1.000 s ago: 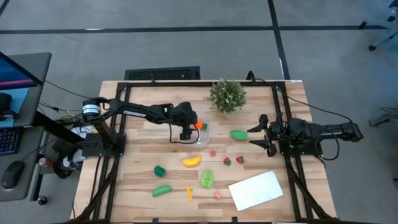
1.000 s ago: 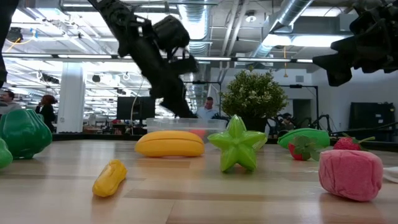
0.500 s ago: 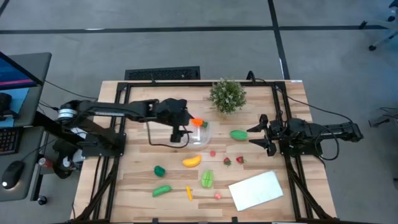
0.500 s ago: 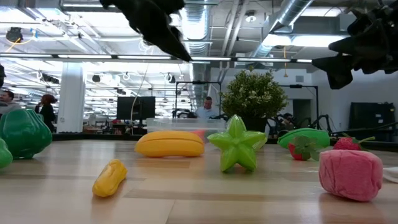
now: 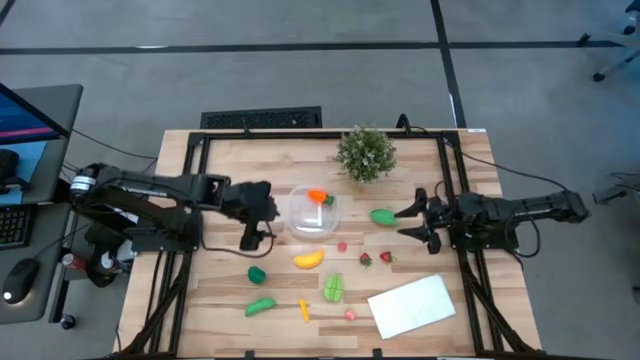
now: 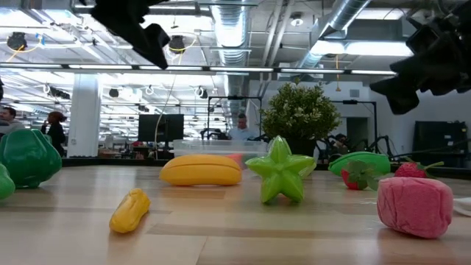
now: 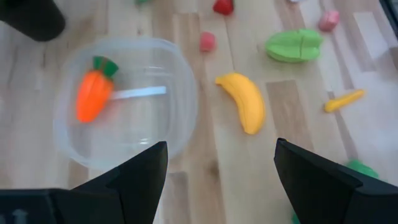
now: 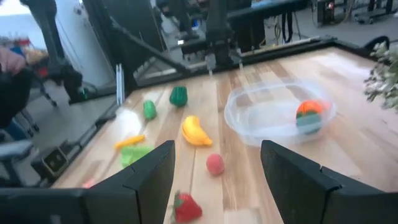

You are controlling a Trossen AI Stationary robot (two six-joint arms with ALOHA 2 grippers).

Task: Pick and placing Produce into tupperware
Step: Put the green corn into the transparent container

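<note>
Wooden table point(image 5: 220, 290); tupperware's point(image 5: 313, 210) rim seems faint.

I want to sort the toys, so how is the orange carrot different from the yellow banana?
The orange toy carrot lies inside the clear round plastic tub; the yellow toy banana lies outside it on the wooden table. The carrot is straight with a green top; the banana is curved and all yellow. Both are small toy foods lying flat.

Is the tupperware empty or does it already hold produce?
Not empty: the clear tupperware holds one orange carrot, lying inside near its rim. No other produce is in it.
</note>
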